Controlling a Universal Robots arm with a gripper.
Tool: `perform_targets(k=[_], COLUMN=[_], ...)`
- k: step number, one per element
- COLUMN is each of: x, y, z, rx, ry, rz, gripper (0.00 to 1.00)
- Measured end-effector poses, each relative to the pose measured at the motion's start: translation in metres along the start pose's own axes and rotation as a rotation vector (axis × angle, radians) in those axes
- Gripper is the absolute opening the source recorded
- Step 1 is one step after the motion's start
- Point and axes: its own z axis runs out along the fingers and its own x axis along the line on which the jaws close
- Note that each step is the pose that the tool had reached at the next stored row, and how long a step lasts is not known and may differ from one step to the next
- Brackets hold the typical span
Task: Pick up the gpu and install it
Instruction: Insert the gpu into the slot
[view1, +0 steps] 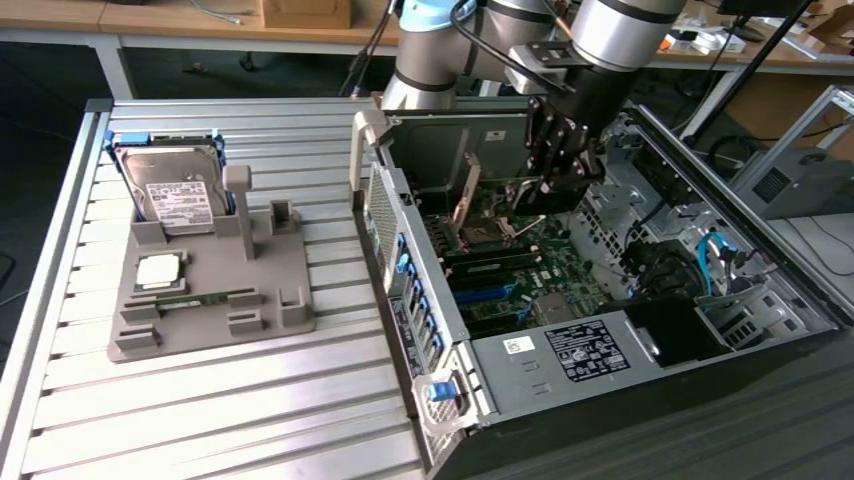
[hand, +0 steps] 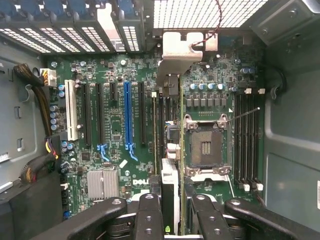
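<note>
Grips gpu (hand: 170, 172) edge-on in partly closed tool (hand: 173, 212) inside open computer case (view1: 641, 350), at motherboard (hand: 115, 125) slots; pickup done, seating unconfirmed.

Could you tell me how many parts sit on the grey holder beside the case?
3: a hard drive standing at its far end, a processor chip flat in the middle, a memory stick lying nearer the camera. None seems hidden.

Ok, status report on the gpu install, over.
End effector shut on gpu. Gpu edge-on over motherboard, inside case. No obstruction visible.
</note>
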Motion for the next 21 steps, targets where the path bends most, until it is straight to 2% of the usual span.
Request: perform_targets(k=[21], x=[0.0016], y=[0.0008], z=[0.004], rx=[0.0], ry=[0.0], rz=[0.0], gripper=[0.27])
